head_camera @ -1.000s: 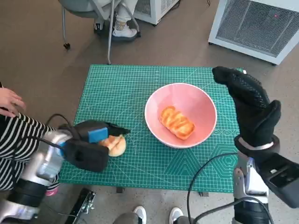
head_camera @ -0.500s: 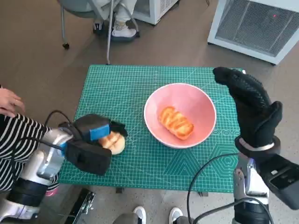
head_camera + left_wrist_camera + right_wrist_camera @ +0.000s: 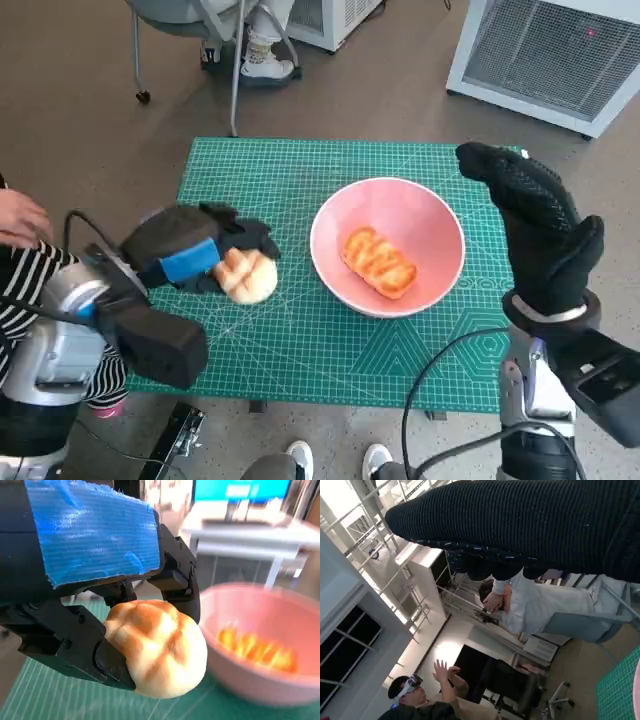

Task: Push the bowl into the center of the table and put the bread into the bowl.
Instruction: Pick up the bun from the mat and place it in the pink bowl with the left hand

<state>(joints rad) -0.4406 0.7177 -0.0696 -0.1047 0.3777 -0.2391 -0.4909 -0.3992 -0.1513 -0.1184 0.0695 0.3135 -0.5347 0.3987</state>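
Covering the table, a green mat (image 3: 300,340); left hand (image 3: 200,255) holds bun (image 3: 248,275); right hand (image 3: 535,225) spread, empty.

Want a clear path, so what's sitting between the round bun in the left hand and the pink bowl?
Nothing: in the head view only bare green mat separates the round bun, held by the left hand, from the pink bowl.
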